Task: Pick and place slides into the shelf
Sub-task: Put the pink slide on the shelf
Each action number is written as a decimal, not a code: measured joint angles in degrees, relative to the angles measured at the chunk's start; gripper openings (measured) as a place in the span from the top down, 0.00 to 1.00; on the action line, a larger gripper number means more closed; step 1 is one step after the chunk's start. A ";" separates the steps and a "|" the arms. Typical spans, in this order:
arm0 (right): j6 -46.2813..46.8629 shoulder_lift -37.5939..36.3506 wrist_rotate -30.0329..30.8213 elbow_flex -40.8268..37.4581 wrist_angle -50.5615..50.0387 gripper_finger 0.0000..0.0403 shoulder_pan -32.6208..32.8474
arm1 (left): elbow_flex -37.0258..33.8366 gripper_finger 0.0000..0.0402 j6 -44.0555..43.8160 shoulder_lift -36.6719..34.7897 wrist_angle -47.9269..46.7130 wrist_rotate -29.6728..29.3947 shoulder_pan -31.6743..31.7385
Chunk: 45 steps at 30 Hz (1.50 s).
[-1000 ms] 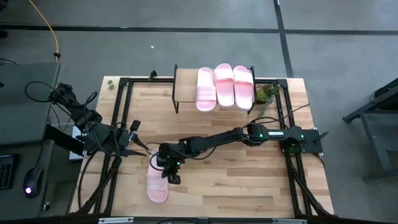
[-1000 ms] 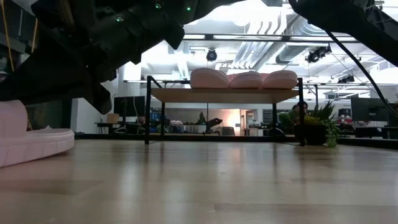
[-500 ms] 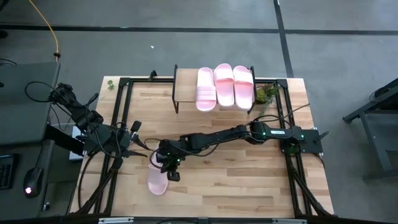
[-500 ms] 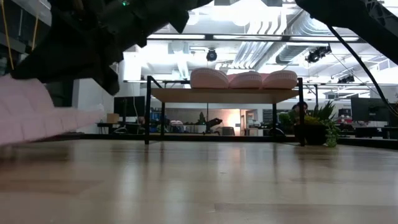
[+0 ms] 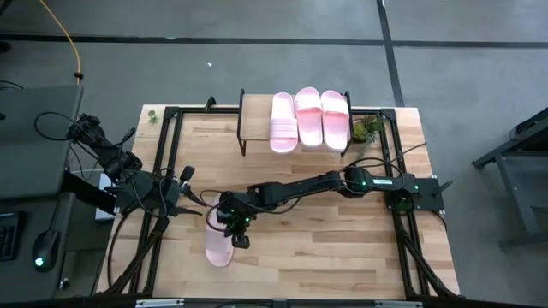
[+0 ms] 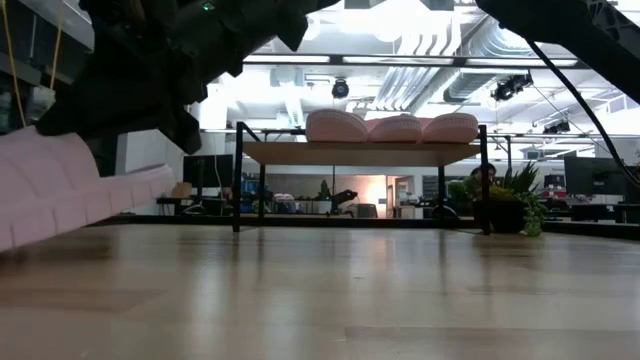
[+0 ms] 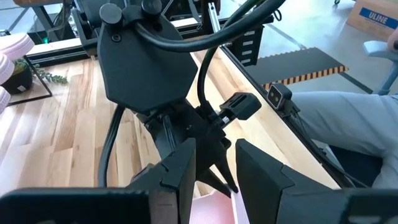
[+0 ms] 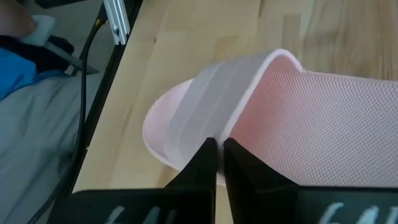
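Observation:
One pale pink slide (image 5: 217, 246) is held near the table's near-left part by my right gripper (image 5: 231, 229), which is shut on it. In the low view this slide (image 6: 70, 190) is tilted and raised off the wood. Three more slides (image 5: 308, 118) lie side by side, soles down, on the plank top of the shelf (image 5: 257, 120) at the far edge. My left gripper (image 7: 214, 155) is open and waits near the table's left edge (image 5: 184, 201), just left of the held slide, touching nothing. My right gripper pinches the slide's wide strap at its edge (image 8: 231, 127). One finger (image 8: 202, 158) is on the strap's outer face and the other (image 8: 239, 158) on the footbed side. The fingers come from above, pointing down. The slide hangs tilted below them, off the table.
A small green plant (image 5: 368, 128) stands right of the shelf. Black frame rails (image 5: 163, 154) run along the table's edges. A person's grey-clad leg (image 7: 348, 118) is past the near edge. Bare wood (image 5: 342, 239) lies between the held slide and the shelf.
My right gripper has risen while staying shut. The slide, which lay flat on the table a second ago, has come up with it and tipped, so it looks shorter from above. The left arm has kept still.

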 joint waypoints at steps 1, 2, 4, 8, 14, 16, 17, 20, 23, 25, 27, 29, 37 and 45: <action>0.28 0.00 -0.06 -0.01 -0.04 1.00 0.02 | 0.00 0.75 0.00 0.01 -0.13 0.00 0.00; 0.69 -0.01 -0.16 0.00 -0.07 1.00 0.02 | 0.00 0.75 -0.01 0.00 -0.16 0.00 0.00; 0.84 -0.09 -0.21 0.00 -0.13 1.00 0.00 | 0.00 0.75 0.00 -0.01 -0.14 0.00 -0.01; 0.81 -1.53 -0.01 0.00 -1.98 1.00 0.02 | 0.00 0.75 -0.02 0.01 -0.10 -0.02 0.01; -0.70 -3.89 4.52 0.01 -3.36 1.00 0.50 | 0.00 0.75 -0.02 -0.01 -0.10 0.00 0.00; -0.70 -4.60 5.08 0.01 -3.72 1.00 0.54 | 0.00 0.75 -0.02 0.01 -0.09 0.00 0.00; -0.68 -4.85 5.82 0.01 -4.13 1.00 0.55 | 0.00 0.75 -0.02 -0.01 -0.12 0.00 0.00; -0.61 -5.68 7.42 0.01 -5.37 1.00 0.55 | 0.00 0.75 0.01 0.01 -0.15 0.00 0.01; -0.67 -6.05 7.72 0.01 -6.49 1.00 0.54 | 0.02 0.75 0.88 0.42 -0.12 0.00 0.01; -0.62 -6.46 8.14 0.01 -7.13 1.00 0.54 | 0.01 0.75 1.55 1.16 -0.08 -0.02 0.00; -0.68 -7.30 8.81 0.01 -7.82 1.00 0.56 | 0.02 0.75 2.17 1.59 -0.18 -1.01 -0.03; -0.70 -8.00 9.19 0.01 -7.91 1.00 0.57 | 0.04 0.75 3.00 2.66 0.00 -2.24 -0.03; -0.68 -11.62 12.25 0.03 -11.97 1.00 0.57 | 0.04 0.75 7.24 6.40 0.15 -4.88 -0.02; -0.61 -16.47 17.25 0.03 -17.67 1.00 0.57 | 0.04 0.75 10.58 7.45 0.56 -7.92 -2.14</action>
